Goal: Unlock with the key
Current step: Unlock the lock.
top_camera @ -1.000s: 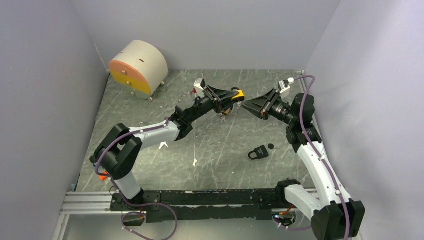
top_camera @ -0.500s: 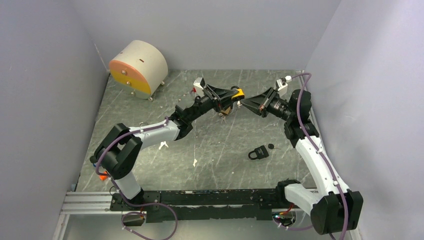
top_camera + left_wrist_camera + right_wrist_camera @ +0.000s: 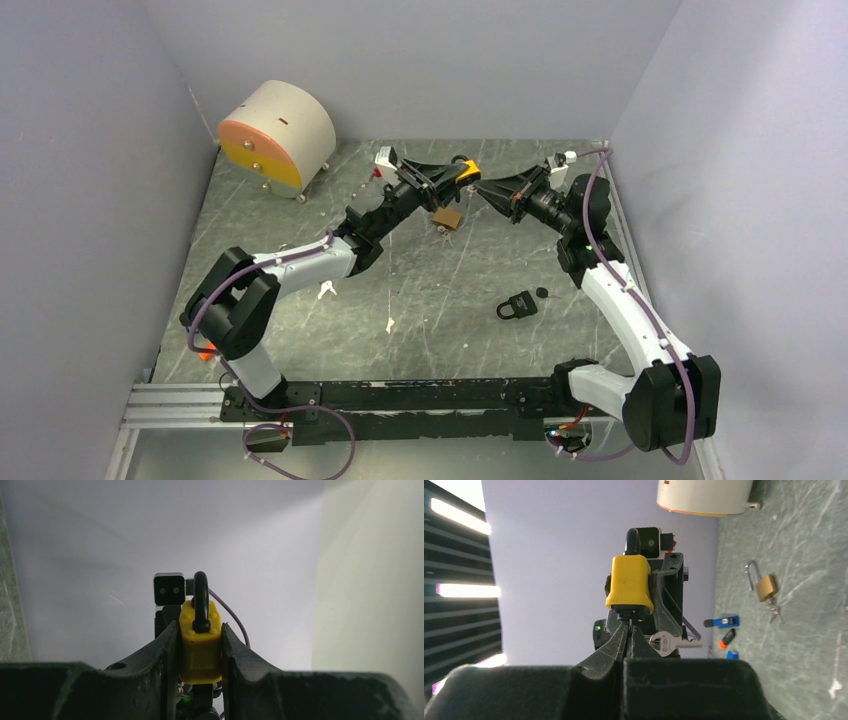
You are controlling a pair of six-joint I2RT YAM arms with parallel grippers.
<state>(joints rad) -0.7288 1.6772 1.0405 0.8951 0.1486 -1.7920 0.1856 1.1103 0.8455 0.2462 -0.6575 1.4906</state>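
Observation:
A yellow padlock (image 3: 468, 172) with a black shackle is held in the air near the back of the table. My left gripper (image 3: 460, 176) is shut on its body; the left wrist view shows the padlock (image 3: 201, 640) squeezed between both fingers, shackle pointing away. My right gripper (image 3: 482, 189) meets the padlock's underside from the right. In the right wrist view the right gripper (image 3: 630, 628) is shut on a key whose tip sits at the bottom of the padlock (image 3: 630, 582); the key is mostly hidden. A spare silver key (image 3: 670, 643) hangs beside the fingers.
A brass padlock (image 3: 446, 217) with keys lies on the table below the grippers. A black padlock (image 3: 517, 306) lies front right. A beige and orange drum (image 3: 277, 135) stands back left. Small white bits (image 3: 326, 291) lie mid-left. Blue and orange items (image 3: 722, 622) show in the right wrist view.
Both grippers have moved together up and toward the back wall with the yellow padlock between them. The brass padlock below is now uncovered.

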